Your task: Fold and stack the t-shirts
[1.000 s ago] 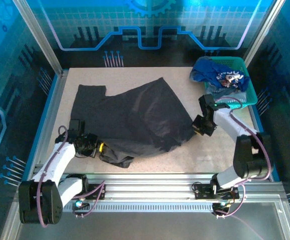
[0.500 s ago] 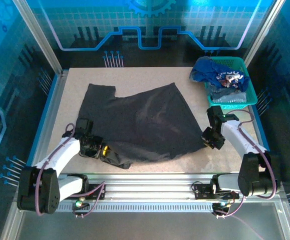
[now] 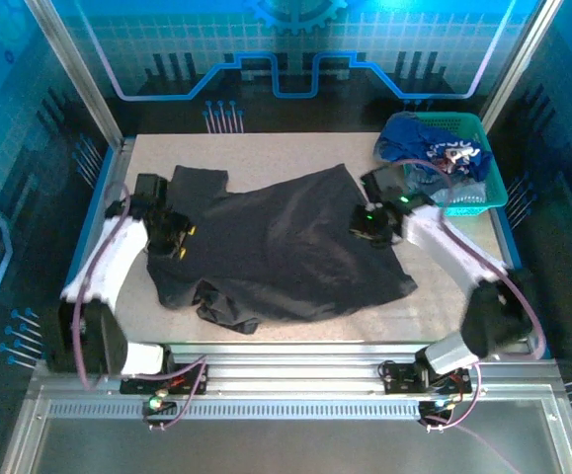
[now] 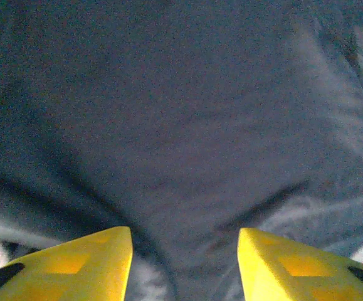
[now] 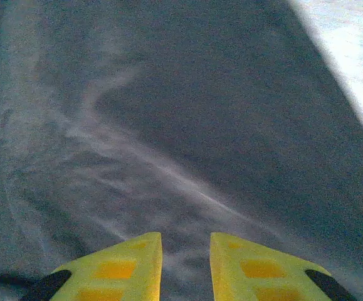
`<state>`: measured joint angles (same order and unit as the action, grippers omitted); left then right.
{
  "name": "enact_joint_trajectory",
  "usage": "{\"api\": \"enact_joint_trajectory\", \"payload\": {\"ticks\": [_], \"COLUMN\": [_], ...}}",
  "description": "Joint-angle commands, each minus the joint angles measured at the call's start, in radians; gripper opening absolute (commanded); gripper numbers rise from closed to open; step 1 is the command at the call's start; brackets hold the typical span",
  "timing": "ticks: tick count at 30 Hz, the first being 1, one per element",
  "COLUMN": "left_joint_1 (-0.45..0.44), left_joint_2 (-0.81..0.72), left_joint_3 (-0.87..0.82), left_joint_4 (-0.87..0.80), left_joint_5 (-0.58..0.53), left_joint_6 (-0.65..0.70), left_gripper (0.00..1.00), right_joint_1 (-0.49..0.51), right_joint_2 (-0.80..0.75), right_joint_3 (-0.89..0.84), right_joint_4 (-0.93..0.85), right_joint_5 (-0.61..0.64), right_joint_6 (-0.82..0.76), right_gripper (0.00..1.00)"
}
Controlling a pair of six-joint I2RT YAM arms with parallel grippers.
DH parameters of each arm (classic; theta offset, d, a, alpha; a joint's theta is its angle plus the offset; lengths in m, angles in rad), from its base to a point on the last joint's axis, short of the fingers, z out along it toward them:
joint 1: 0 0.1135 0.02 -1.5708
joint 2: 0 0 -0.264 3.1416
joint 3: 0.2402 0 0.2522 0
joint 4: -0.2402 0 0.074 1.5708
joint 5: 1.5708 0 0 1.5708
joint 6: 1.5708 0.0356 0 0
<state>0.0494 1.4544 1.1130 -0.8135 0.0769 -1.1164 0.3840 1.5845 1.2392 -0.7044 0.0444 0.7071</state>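
The large charcoal-grey t-shirt [image 3: 286,247] lies spread over the middle of the table, with a bunched fold at its front left [image 3: 228,306]. My left gripper [image 3: 179,240] hovers over the shirt's left edge; in the left wrist view it [image 4: 184,233] is open wide above dark cloth [image 4: 181,113]. My right gripper [image 3: 365,222] is over the shirt's right part, below the far right corner; in the right wrist view it [image 5: 185,237] stands narrowly open over wrinkled cloth [image 5: 168,113]. A royal-blue printed shirt [image 3: 434,148] sits in the basket.
The teal mesh basket [image 3: 491,188] stands at the far right corner with more cloth in it. Bare table [image 3: 266,153] runs along the far side and at the front right. Metal rails border the table's edges.
The left gripper left the front-left bunch and moved away along the shirt's left edge. The right gripper moved from the front-right hem up and left onto the shirt. The shirt spread rightward.
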Motion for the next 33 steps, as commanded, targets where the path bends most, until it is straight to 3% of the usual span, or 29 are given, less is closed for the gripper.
{"api": "enact_joint_trajectory", "payload": {"ticks": [1, 9, 14, 20, 24, 29, 33], "left_joint_1": [0.045, 0.046, 0.048, 0.047, 0.052, 0.048, 0.028], "left_joint_2": [0.229, 0.599, 0.806, 1.114, 1.304, 1.253, 0.984], "left_joint_3": [0.095, 0.355, 0.567, 1.065, 1.461, 1.497, 1.306], "left_joint_4": [0.091, 0.037, 0.000, -0.081, -0.060, 0.128, 0.045], "left_joint_5": [0.058, 0.119, 0.150, 0.231, 0.277, 0.294, 0.171], "left_joint_6": [0.046, 0.126, 0.166, 0.190, 0.159, 0.162, 0.263], "left_gripper": [0.38, 0.34, 0.34, 0.34, 0.42, 0.57, 0.65], "right_joint_1": [0.015, -0.029, -0.078, -0.132, -0.153, -0.153, -0.144], "right_joint_2": [0.230, 0.580, 0.706, 0.892, 0.972, 0.952, 0.810], "right_joint_3": [0.154, 0.440, 0.571, 0.823, 0.982, 1.071, 0.995], "right_joint_4": [0.039, -0.139, -0.210, -0.308, -0.319, -0.260, -0.229], "right_joint_5": [-0.129, -0.162, -0.163, -0.194, -0.226, -0.227, -0.197], "right_joint_6": [-0.077, 0.012, 0.074, 0.123, 0.151, 0.086, 0.032], "right_gripper": [0.26, 0.26, 0.27, 0.27, 0.30, 0.37, 0.42]}}
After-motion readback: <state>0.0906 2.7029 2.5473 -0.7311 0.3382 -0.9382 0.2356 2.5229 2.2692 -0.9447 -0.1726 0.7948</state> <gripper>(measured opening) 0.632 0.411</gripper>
